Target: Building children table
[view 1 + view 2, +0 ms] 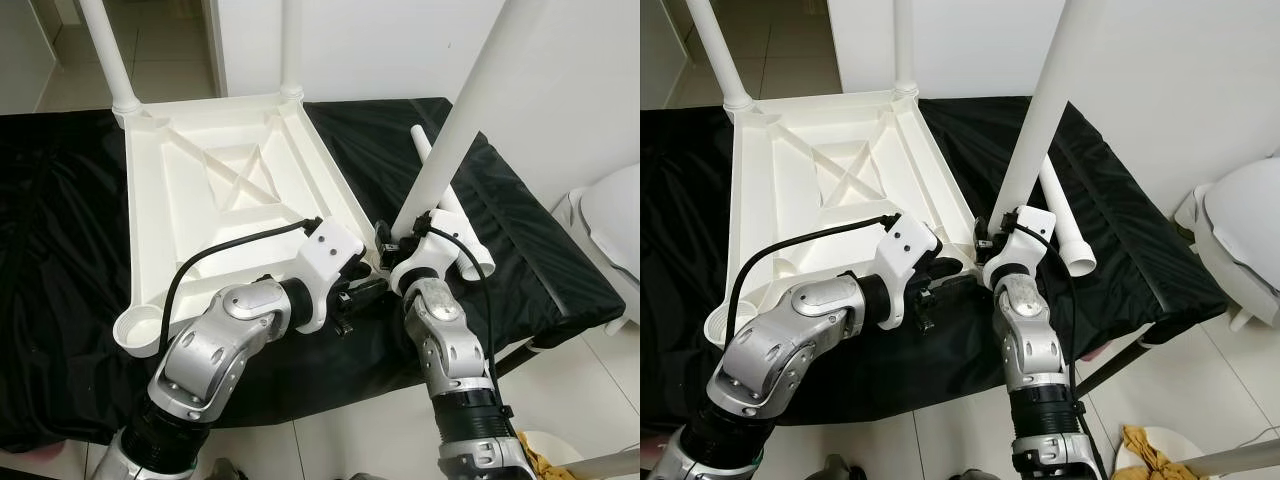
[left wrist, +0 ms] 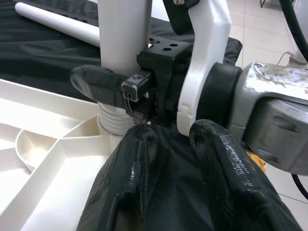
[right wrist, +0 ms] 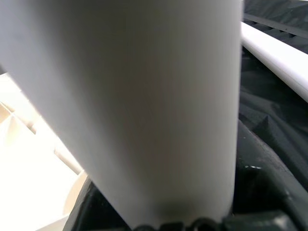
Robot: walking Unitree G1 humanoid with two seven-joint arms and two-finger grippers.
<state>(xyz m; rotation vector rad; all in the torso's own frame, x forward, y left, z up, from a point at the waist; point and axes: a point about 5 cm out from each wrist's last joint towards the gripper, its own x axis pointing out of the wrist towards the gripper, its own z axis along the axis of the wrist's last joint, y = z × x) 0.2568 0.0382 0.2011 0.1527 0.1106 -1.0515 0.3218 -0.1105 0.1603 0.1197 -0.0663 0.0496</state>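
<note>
White floor tiles and a white wall surround a low platform draped in black cloth (image 1: 80,300), on which the work lies.

Item 1: the white plastic tabletop (image 1: 200,190) lies upside down on the cloth, ribbed underside up, with a crossed brace at its centre. Two white legs stand upright in its far corners: the far left leg (image 1: 105,50) and the far right leg (image 1: 291,45).

Item 2: a third white leg (image 1: 455,120) stands at the near right corner of the tabletop, leaning away to the robot's right. Its threaded lower end sits at the corner socket, as the left wrist view shows; whether it is fully seated cannot be told.

Item 3: the right gripper (image 1: 405,238) is clamped around the base of this leg, one black finger (image 2: 96,84) pressed to its side. The right wrist view looks along the leg at close range.

Item 4: the left gripper (image 1: 368,288) lies low just beside the same corner, its two black fingers (image 2: 134,159) parted with only cloth between them, grasping nothing.

Item 5: a loose leg (image 1: 1065,225) lies flat on the cloth to the right of the tabletop, behind the right gripper.

Item 6: the socket (image 1: 140,330) at the near left corner stands open.
</note>
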